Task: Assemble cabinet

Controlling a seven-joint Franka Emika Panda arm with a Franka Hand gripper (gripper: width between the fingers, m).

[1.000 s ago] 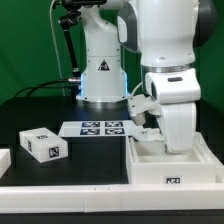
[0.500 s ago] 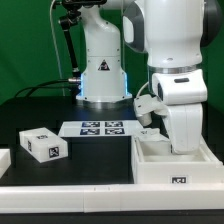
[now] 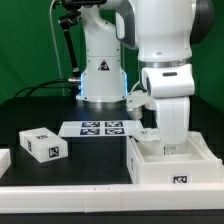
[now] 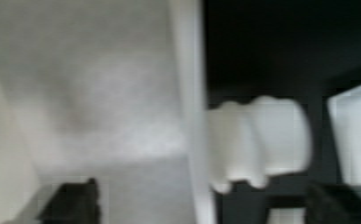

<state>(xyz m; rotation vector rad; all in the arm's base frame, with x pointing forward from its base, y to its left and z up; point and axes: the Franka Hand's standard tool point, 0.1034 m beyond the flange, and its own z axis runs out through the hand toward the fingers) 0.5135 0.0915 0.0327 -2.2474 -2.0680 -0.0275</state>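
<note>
The cabinet (image 3: 172,165) is a large white open box with a tag on its front, at the exterior view's lower right. My gripper (image 3: 167,146) reaches down into its open top, and its fingertips show there just below the hand. In the wrist view, which is blurred, the gripper (image 4: 203,202) shows two dark fingertips (image 4: 70,200) set wide apart. A white cabinet wall (image 4: 106,100) and a rounded white knob-like part (image 4: 257,145) lie between them. The jaws look open and grip nothing.
A small white tagged block (image 3: 40,145) lies at the exterior view's left. The marker board (image 3: 100,128) lies flat behind it in front of the robot base (image 3: 100,75). Another white part (image 3: 4,158) shows at the left edge.
The arm swung toward the exterior view's right half a second ago and has now come back left, with the hand over the cabinet's inside. The block has not moved, but the cabinet has shifted.
</note>
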